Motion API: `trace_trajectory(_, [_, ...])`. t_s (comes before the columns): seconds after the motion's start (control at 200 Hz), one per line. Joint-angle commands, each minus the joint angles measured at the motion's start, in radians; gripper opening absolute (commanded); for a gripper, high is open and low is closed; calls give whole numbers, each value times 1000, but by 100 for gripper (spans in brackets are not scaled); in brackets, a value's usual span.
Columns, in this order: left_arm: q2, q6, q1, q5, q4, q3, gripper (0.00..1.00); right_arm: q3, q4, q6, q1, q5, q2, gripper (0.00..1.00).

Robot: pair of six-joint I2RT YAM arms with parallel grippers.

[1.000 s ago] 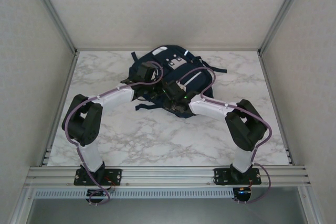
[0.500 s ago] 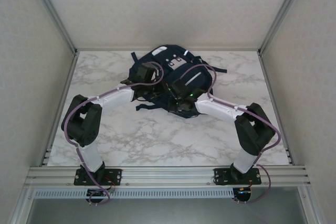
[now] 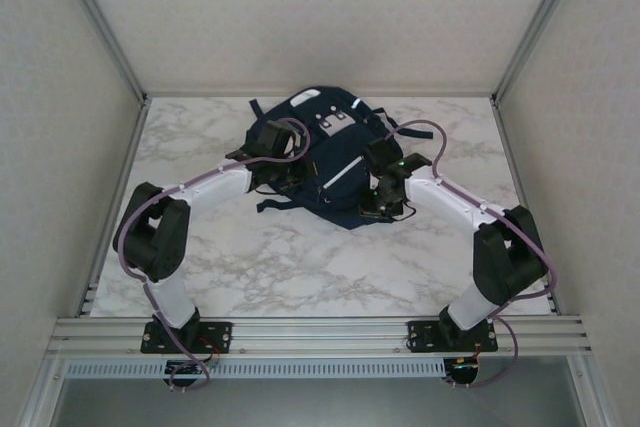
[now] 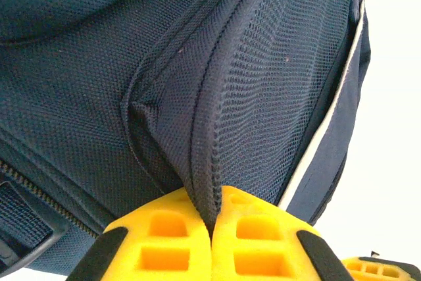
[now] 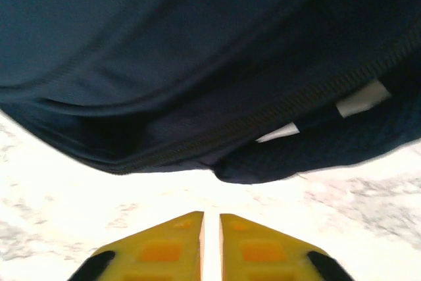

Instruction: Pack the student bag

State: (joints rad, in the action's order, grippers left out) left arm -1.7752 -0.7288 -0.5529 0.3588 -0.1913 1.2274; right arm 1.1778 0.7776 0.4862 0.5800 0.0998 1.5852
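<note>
Spotter: Overhead, your student bag [image 3: 335, 142], a large dark navy fabric backpack with thin white stripes, lies at the far middle of the white marble-pattern table [image 3: 250, 257]. Its dark straps [image 3: 415, 133] trail off both sides.

Checker: In the same view, your left gripper [image 3: 290, 175] sits against the bag's left flank. Your right gripper [image 3: 377, 209] points down at its near right edge. From up there you cannot tell how either pair of jaws stands.

Spotter: On the left wrist camera, your yellow moulded fingers [image 4: 164, 231] are pressed together on a raised mesh fold [image 4: 205, 129] of the bag, pinching its stitched edge between them. A thin white stripe [image 4: 327, 126] runs down the panel to the right.

Checker: On the right wrist camera, the navy fabric fills the upper part of the view, with a zipper line [image 5: 276, 113] running along its lower edge and pale marble below. Your right fingers are almost together, with only a thin slit between them and nothing in it. They are clear of the fabric, over bare table.
</note>
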Motion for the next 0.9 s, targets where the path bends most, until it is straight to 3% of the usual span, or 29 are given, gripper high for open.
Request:
trace_trajectory(0.0, [73,-5,-11,68,-14,-6,0,37,-130,48,43,90,-34,22])
trace_trajectory(0.085, [82,-54,-15,70,6,-2,0,40,-222,112,87,86,-24,28])
trace_trajectory(0.445, [119,-173,-34,65,54,2,0,32,-450,315,196,-74,48,37])
trace_trajectory(0.641, [134,-208,-54,55,71,-6,0,74,-427,359,211,-181,127,38])
trace_trajectory(0.896, [146,-234,-70,58,75,-2,0,183,-262,361,269,-466,266,33])
